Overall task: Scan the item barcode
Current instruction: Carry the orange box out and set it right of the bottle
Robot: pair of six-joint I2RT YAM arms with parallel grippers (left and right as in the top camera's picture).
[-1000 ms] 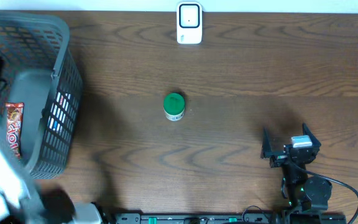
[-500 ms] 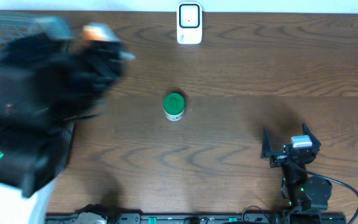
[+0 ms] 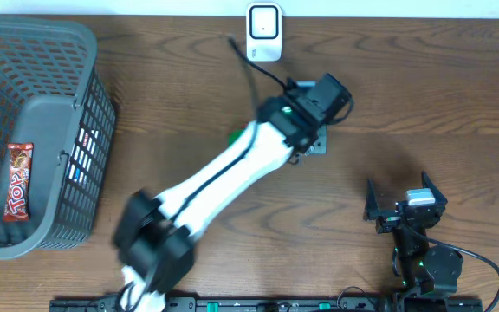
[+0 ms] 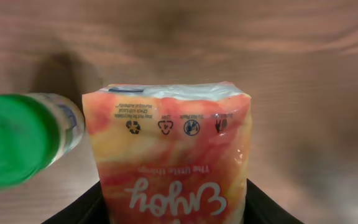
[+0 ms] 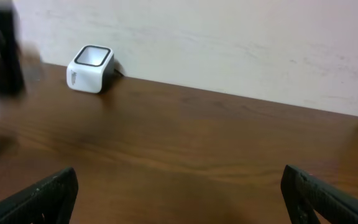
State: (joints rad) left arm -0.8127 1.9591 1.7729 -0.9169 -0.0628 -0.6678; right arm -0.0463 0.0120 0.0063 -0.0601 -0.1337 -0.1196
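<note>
A: The left gripper (image 3: 323, 102) has swung from the basket (image 3: 85, 52) at the tabletop's left edge to centre, fingers (image 4: 266, 208) clamped on the orange packet (image 4: 173, 155).

B: Confirmed; green-lidded jar (image 4: 23, 137) just beside packet; right gripper (image 3: 401, 199) spread wide near front-right corner.

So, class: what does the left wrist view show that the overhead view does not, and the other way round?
Left wrist only: the packet clamped in the left gripper, its print and recycling marks readable. Overhead only: the basket holding a candy bar, the scanner, the open right gripper. Both: the table, and the jar, only a green sliver from above.
</note>
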